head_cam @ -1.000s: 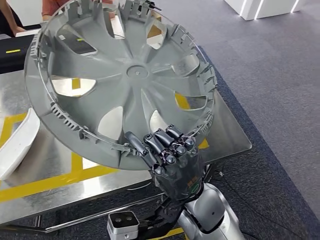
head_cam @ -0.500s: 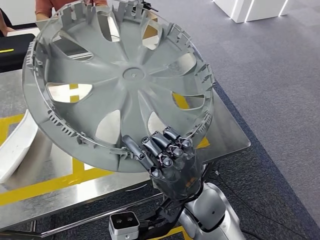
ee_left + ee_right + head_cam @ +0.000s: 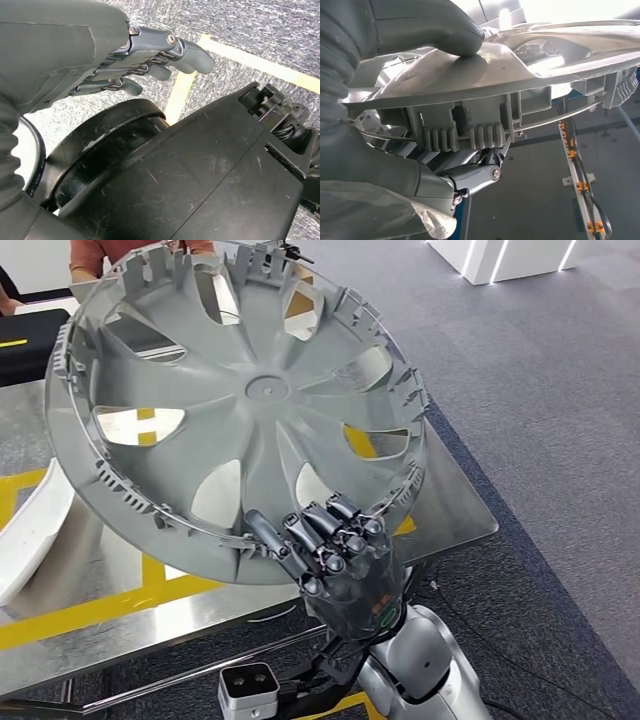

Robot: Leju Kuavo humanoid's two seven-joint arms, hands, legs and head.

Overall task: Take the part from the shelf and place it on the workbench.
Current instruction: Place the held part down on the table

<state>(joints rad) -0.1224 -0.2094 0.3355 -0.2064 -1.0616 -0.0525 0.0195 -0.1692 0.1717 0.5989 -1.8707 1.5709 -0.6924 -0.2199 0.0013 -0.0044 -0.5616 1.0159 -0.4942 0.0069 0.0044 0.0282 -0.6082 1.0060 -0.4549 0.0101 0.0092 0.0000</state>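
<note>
Shiny metal workbench (image 3: 90,625) with yellow stripes bears white part (image 3: 34,530)

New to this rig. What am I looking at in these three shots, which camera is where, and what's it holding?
This is a two-legged humanoid robot with silver arms and many-fingered hands. The wide picture comes from its head camera, looking forward and down. There its right hand grips the rim of a large round grey plastic wheel cover with curved spokes, held tilted above a shiny metal workbench marked with yellow stripes. A white curved plastic part lies on the bench at the left, and a person in an orange top stands behind it.

The other two pictures come from cameras at the wrists, so they look turned. The right wrist view shows the thumb pressing one face of the cover's rim and fingers under the other. The left wrist view shows the left hand holding nothing, fingers loosely extended, hanging over grey carpet with a yellow line.
</note>
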